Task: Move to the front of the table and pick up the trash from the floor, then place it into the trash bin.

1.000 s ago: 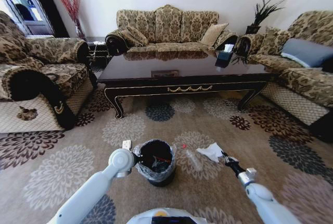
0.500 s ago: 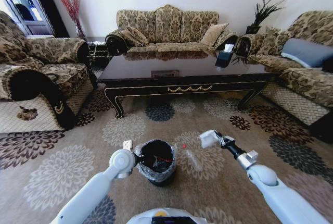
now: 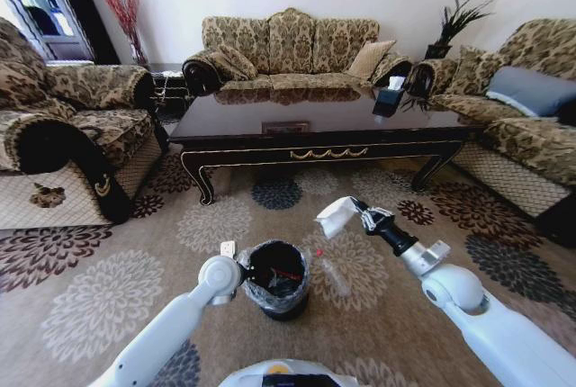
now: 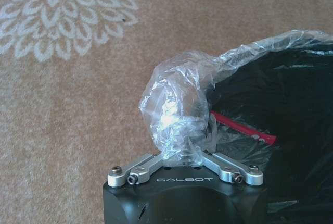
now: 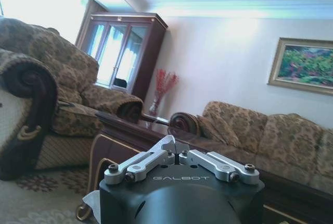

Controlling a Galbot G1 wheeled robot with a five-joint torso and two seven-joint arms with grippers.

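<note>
- The right gripper [image 3: 353,209] is seen right of centre in the head view, lifted off the floor, jaws pinched tight on the crumpled white paper sheet [image 3: 335,217]. The paper hangs in the air between the table front and the bin, up and to the right of the bin.
- In the right wrist view the right gripper's fingers [image 5: 171,146] are drawn together, and a white corner of the paper [image 5: 91,200] peeks out at the lower left of that frame.
- The small round black trash bin with the translucent greyish liner [image 3: 274,279] sits on the flowered carpet at lower centre of the head view. A red item [image 3: 286,274] is lying inside it.
- The left gripper [image 3: 247,272] is parked right at the bin's left rim. In the left wrist view it's clamped on a bunched-up wad of the liner plastic [image 4: 177,112], so the rim is basically being held.
- The clear plastic bottle with the red cap [image 3: 329,270] is lying on the carpet just right of the bin, below the held paper.
- The long glossy dark brown coffee table with gold scroll trim [image 3: 324,130] stretches across the middle of the head view, well behind the bin.
- Patterned brown-and-gold sofas [image 3: 290,45] are arranged behind and on both sides of the table.
</note>
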